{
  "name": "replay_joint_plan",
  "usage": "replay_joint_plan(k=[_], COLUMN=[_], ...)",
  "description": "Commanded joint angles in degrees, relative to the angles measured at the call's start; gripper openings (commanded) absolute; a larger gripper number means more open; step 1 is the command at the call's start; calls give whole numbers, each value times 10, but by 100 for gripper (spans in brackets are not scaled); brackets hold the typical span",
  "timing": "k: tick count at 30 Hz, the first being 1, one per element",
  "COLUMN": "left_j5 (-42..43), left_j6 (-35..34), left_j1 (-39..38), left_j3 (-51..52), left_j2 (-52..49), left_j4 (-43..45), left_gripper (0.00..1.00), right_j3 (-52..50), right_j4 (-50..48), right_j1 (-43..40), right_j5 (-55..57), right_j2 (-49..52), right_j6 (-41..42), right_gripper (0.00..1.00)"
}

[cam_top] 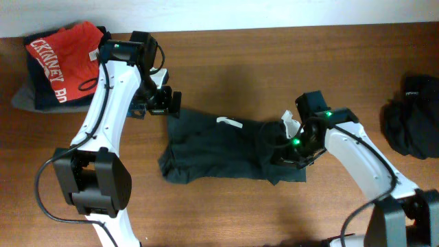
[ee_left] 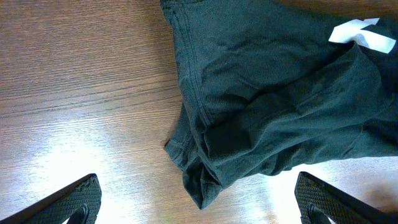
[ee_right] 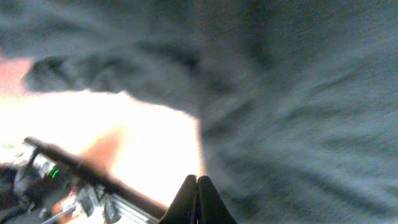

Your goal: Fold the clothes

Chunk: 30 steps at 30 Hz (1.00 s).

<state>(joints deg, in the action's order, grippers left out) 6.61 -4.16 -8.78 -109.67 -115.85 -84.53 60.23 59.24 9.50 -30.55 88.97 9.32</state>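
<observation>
Though the right wrist view is badly blurred, the other two read clean.

Table: brown wood, fills the overhead view.

Shirt: dark grey-green, lying near the table's middle, long side running left to right. Rumpled, not squared; folds bunched toward its right end. In the left wrist view the shirt shows a stitched hem and one corner puckered up off the wood.

Pile: far left corner, dark folded clothes, well apart from the shirt. A red shirt with white lettering lies on top.

Black garment: heaped at the right edge, partly cut off by the frame, well apart from everything else.

Left gripper: over the shirt's upper left corner. Jaws spread as wide as they go; its own camera shows the left gripper with fingertips out at the bottom corners of the frame, cloth and bare wood between them. Nothing in its hold.

Right gripper: raised over the shirt's right end, above the bunched cloth. The wrist camera shows the right gripper with its tips pressed together, grey cloth filling most of the frame behind. Possibly a pinch of fabric is caught between the tips; the blur does not let me say.

Tag: small, white, on the shirt's upper edge; also seen from the left wrist.
</observation>
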Motion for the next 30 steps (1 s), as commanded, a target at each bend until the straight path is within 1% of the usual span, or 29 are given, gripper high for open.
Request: replay_joint_plan(k=[1,4,9,12,15,20,26,28,30], left_j5=[-4,-4,-4,-4,-4,0,2,2,2], left_j6=[-1,-1,-1,-1,-1,-1,-1,-1,-1], left_j1=[-1,-1,-1,-1,-1,-1,-1,-1,-1], left_j3=[1,1,1,1,1,1,1,1,1], left_j2=[3,3,3,3,3,3,3,3,3], left_j4=[-1,-1,-4,-3,-3,-2,-2,-2,-2], left_gripper=[99,99,99,99,99,99,99,99,99], right_j3=[7,-10,-54,-86,-122,-165,-172,-168,-146], right_j4=[24,26,-16,-58,-122,-206,-285,-293,-273], right_j1=[-1,-2,-2,-2,-1,-2,-2,-2,-2], right_j5=[-73,-72,-75,-98,-148,-150,-154,-154,-156], right_j2=[-11,-11,-4,1,17,68,128,129,129], right_j6=[-93,-110,-108,-108,-105,-97,-89,-82,-82], right_gripper=[4,4,4,4,5,5,4,4,4])
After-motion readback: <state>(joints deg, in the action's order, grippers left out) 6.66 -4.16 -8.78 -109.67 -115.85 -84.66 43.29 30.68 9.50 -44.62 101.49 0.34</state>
